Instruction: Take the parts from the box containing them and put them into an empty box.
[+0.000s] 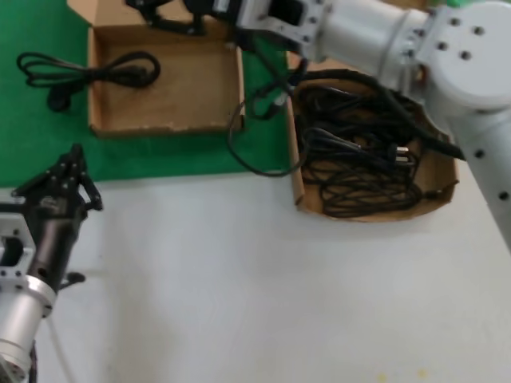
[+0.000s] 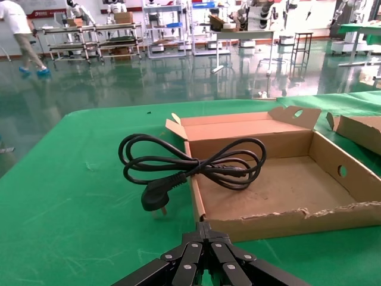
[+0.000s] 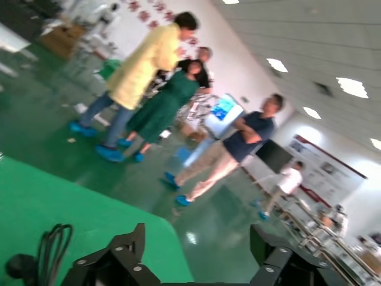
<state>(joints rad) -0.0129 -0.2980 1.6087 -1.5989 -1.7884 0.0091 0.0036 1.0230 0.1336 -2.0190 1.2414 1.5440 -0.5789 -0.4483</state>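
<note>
The box containing the parts [image 1: 443, 179] stands at the right and holds several coiled black power cords [image 1: 359, 159]. The wider box with the frayed front rim [image 1: 172, 125] stands at the back left. One cord [image 1: 88, 72] lies draped over its left wall, partly inside, with its plug on the green mat. The left wrist view shows that cord [image 2: 196, 164] and that box [image 2: 286, 223]. My right gripper [image 1: 172, 17] is open and empty above the far edge of the left box; in its own view [image 3: 196, 250] the jaws are wide apart. My left gripper [image 1: 60, 183] is shut and empty, in front of the box [image 2: 205, 229].
A thick black cable [image 1: 255, 136] from my right arm hangs in a loop between the two boxes. A green mat [image 1: 48, 144] covers the back of the table and a white surface [image 1: 239, 279] covers the front. People stand beyond the table in the right wrist view.
</note>
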